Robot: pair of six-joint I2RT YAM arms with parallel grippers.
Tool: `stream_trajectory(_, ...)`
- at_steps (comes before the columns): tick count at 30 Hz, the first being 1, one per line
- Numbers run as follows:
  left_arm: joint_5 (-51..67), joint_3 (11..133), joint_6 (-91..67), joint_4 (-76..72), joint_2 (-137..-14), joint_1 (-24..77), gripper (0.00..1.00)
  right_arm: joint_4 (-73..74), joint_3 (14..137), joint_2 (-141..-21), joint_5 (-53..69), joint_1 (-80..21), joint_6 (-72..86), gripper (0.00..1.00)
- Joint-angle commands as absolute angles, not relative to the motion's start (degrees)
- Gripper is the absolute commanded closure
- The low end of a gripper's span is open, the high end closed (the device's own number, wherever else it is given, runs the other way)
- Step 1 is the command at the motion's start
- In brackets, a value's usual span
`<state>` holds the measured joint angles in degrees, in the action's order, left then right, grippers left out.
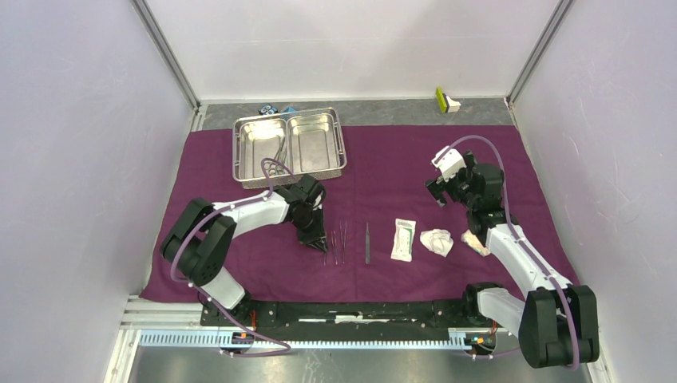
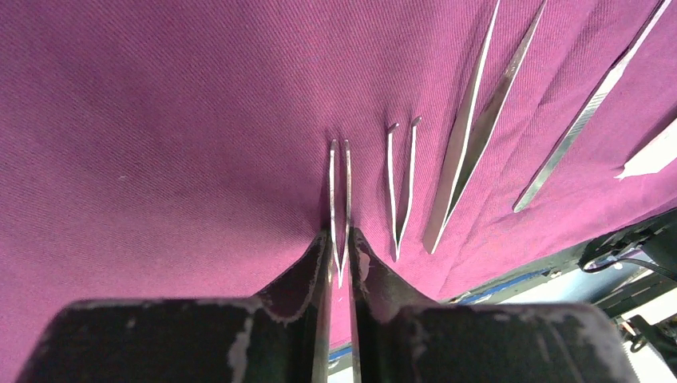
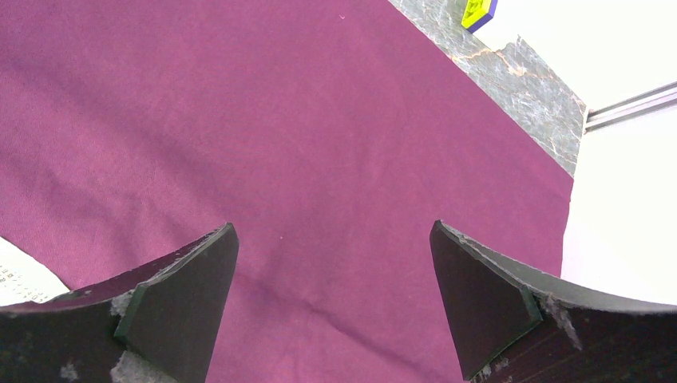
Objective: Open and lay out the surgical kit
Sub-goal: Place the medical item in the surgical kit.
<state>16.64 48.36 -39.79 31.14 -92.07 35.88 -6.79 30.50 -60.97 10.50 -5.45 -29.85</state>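
2 arms are showing white link shells and black joints, lilac cables are looping along them, and black, chipped fingers [image 3: 176, 311] are ending each one.

You're looking at a lab test cell: plain white panel walls [image 1: 343, 40] on aluminium framing [image 1: 168, 52] enclose the worktop [image 1: 399, 113].

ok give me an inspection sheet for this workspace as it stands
surface: purple cloth spread flat on the table
job's things: steel tray at back left with an instrument inside; tweezers, three more slim instruments, white packet, gauze in a row near the front
clutter: yellow-green block and a small dark object by the back wall
grippers: left gripper fingers close around the tweezers; right gripper open, holding nothing
cables: purple hoses along both arms
surroundings: white walls
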Motion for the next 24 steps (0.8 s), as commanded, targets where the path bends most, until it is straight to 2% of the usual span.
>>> stream_trajectory(1, 16.9, 48.2, -41.7, 30.1, -92.0, 36.2, 0.82, -8.1, 30.8, -61.1, 11.4, -5.2, -30.1, 0.02)
stream_trajectory(18, 16.5, 48.9, -40.8, 30.5, -91.0, 36.2, 0.73, -7.9, 30.8, -61.6, 11.4, -5.2, -30.1, 0.02)
stream_trajectory(24, 16.4, 49.6, -40.5, 31.2, -90.6, 36.3, 0.67, -7.8, 30.8, -61.9, 11.3, -5.2, -30.1, 0.02)
